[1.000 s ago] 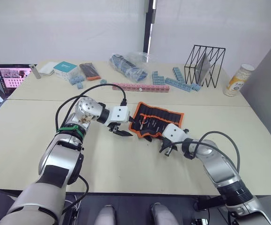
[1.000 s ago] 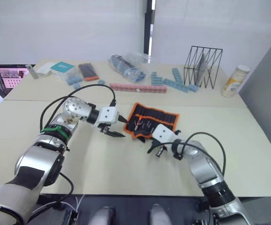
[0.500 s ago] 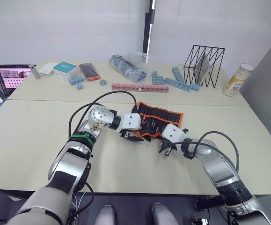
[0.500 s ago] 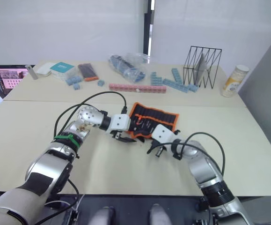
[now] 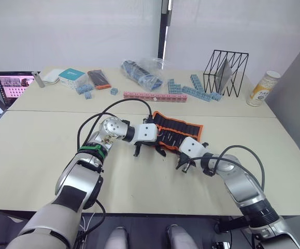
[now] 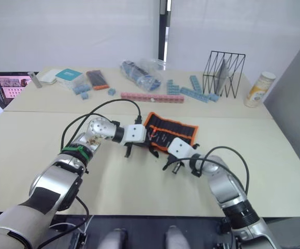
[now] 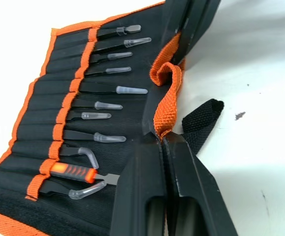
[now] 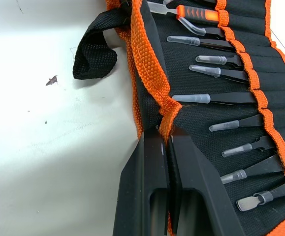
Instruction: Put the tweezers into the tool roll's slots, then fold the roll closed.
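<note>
The tool roll (image 5: pixel 176 130) lies open on the table, inner face up, edged in orange. Slim black tweezers (image 7: pixel 108 105) with clear tip caps sit in its slots (image 7: pixel 44 123), beside a tool with an orange handle (image 7: pixel 71 170). My left gripper (image 7: pixel 163 141) is at the roll's near left corner, shut on the orange strap (image 7: pixel 163 93), next to the short black loop (image 7: pixel 201 120). At the roll's near edge my right gripper (image 8: pixel 165 135) is shut on the orange trim (image 8: pixel 144 64).
Behind the roll lie a pink block strip (image 5: pixel 155 96), blue blocks (image 5: pixel 196 91), a clear bag (image 5: pixel 142 70), a black wire rack (image 5: pixel 226 72) and a can (image 5: pixel 262 88). At the far left are a teal box (image 5: pixel 71 76), a flat case (image 5: pixel 98 79) and a laptop (image 5: pixel 15 83).
My left gripper has moved right from the bare table to the roll's corner and shut on the orange strap. The right gripper has stayed put.
</note>
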Robot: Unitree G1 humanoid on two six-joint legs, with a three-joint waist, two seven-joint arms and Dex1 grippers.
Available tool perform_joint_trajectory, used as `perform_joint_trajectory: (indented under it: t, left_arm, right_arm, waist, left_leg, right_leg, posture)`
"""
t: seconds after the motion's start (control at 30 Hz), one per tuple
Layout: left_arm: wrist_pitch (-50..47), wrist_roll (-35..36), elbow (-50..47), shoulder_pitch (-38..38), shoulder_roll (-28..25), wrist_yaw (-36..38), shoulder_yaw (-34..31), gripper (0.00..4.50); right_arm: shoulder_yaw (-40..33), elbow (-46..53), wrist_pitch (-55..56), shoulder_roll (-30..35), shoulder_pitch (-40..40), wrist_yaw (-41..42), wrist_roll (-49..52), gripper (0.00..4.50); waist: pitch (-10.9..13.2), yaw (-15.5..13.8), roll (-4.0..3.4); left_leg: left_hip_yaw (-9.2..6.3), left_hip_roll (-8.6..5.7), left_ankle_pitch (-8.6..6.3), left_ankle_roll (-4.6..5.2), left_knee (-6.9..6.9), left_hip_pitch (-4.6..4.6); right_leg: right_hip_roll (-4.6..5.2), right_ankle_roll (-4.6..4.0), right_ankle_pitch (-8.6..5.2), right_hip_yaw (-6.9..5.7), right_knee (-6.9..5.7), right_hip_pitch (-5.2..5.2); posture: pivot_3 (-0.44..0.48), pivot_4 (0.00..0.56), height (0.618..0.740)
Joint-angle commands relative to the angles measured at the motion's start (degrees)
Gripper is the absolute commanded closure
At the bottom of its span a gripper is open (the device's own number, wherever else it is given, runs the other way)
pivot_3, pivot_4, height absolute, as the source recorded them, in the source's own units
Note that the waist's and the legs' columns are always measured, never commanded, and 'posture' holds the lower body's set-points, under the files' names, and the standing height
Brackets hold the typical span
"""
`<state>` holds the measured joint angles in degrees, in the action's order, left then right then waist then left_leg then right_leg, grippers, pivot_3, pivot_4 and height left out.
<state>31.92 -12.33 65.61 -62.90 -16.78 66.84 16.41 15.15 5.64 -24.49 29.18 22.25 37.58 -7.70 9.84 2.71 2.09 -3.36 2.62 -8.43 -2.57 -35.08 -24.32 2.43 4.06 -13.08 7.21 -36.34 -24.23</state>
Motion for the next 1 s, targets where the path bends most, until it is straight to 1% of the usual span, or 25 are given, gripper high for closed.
perform_joint_trajectory:
  t: [0.03, 0.17, 0.23, 0.3, 0.43, 0.53, 0.63, 0.83, 0.93, 1.0]
  left_arm:
    - [0.92, -0.52, 0.46, -2.11, -1.23, -1.94, -0.45, 4.47]
    - [1.35, -3.28, 2.39, -2.06, -3.09, -7.36, 0.13, 4.47]
    - [1.54, -3.29, 2.63, -1.53, -4.00, -7.04, 0.00, 4.47]
    - [2.09, -2.10, 2.12, -0.77, -4.60, -5.19, -0.79, 4.47]
    - [1.49, 2.26, -2.29, 3.09, -6.17, 4.18, -1.93, 4.47]
    - [-1.82, 5.11, -8.14, 7.44, -8.62, 10.48, -2.36, 4.47]
    - [-7.63, 8.41, -16.86, 12.60, -11.46, 15.59, -2.73, 4.47]
    - [-19.24, 12.93, -32.50, 20.91, -15.90, 18.22, -3.36, 4.47]
    - [-30.58, 18.02, -41.45, 24.51, -17.90, 20.13, -4.84, 4.47]
    - [-34.36, 19.32, -44.54, 25.84, -19.26, 20.16, -5.11, 4.47]
  right_arm:
    - [-0.36, -0.04, 0.58, 0.06, 0.75, 0.40, 0.19, 4.50]
    - [0.47, -1.49, 2.06, -0.86, 1.67, 0.46, -0.07, 4.50]
    - [0.89, -2.03, 2.65, -1.43, 2.33, 0.63, -0.16, 4.50]
    - [1.28, -2.27, 2.83, -1.79, 2.90, 1.01, -0.11, 4.50]
    - [1.38, -0.96, 1.78, -2.96, 3.35, 2.92, 2.03, 4.50]
    - [0.52, 2.16, -0.77, -3.69, 2.41, 5.43, 5.59, 4.50]
    - [-0.72, 6.22, -5.34, -3.59, 0.83, 7.43, 9.46, 4.50]
    - [-1.04, 14.72, -12.82, -0.99, -3.21, 10.96, 15.93, 4.50]
    - [-1.67, 18.12, -13.01, 0.70, -6.46, 12.03, 18.37, 4.50]
    - [-1.99, 19.49, -13.43, 1.54, -7.86, 12.17, 19.74, 4.50]
  waist:
    - [0.00, 0.00, 0.00]
    - [0.00, 0.27, 0.00]
    - [0.00, 0.38, 0.00]
    - [0.00, 0.48, 0.00]
    - [0.00, 0.77, 0.00]
    - [0.00, 1.28, 0.00]
    - [0.00, 1.40, 0.00]
    - [0.00, 1.29, 0.00]
    - [0.00, 1.23, 0.00]
    - [0.00, 1.26, 0.00]
  left_leg:
    - [0.00, 0.00, 0.00, 0.00, 0.00, 0.00]
    - [0.00, 0.00, 0.00, 0.00, 0.00, 0.01]
    - [0.00, 0.00, 0.00, 0.00, 0.01, 0.02]
    - [0.00, 0.00, 0.00, 0.00, 0.01, 0.01]
    - [0.00, 0.00, 0.00, 0.00, 0.04, 0.01]
    - [0.00, 0.01, 0.00, 0.00, 0.08, 0.02]
    - [-0.02, 0.01, 0.00, 0.00, 0.07, 0.05]
    - [-0.04, 0.01, 0.00, 0.00, -0.01, 0.13]
    - [-0.04, 0.01, 0.00, 0.00, -0.05, 0.11]
    - [-0.04, 0.03, 0.00, -0.01, -0.05, 0.12]
  right_leg:
    - [0.00, 0.00, 0.00, 0.00, 0.00, 0.00]
    - [0.00, 0.00, 0.00, 0.00, 0.00, 0.00]
    - [0.00, 0.00, 0.00, 0.00, -0.04, -0.01]
    - [0.00, 0.00, 0.00, 0.00, -0.05, -0.03]
    - [0.00, 0.00, 0.00, 0.00, -0.05, -0.03]
    - [0.00, -0.02, -0.02, 0.00, -0.13, -0.05]
    - [0.00, -0.05, -0.13, 0.01, -0.38, -0.10]
    - [-0.01, -0.12, -0.24, -0.01, -0.56, -0.08]
    - [0.00, -0.13, -0.25, -0.01, -0.57, -0.08]
    - [0.00, -0.16, -0.29, -0.02, -0.58, -0.07]
  posture:
    - [0.000, 0.150, 0.740]
    - [0.000, 0.150, 0.740]
    - [0.000, 0.150, 0.740]
    - [0.000, 0.150, 0.740]
    - [0.000, 0.150, 0.740]
    - [0.000, 0.150, 0.740]
    - [0.000, 0.150, 0.740]
    - [0.000, 0.150, 0.740]
    - [0.000, 0.150, 0.740]
    - [0.000, 0.150, 0.740]
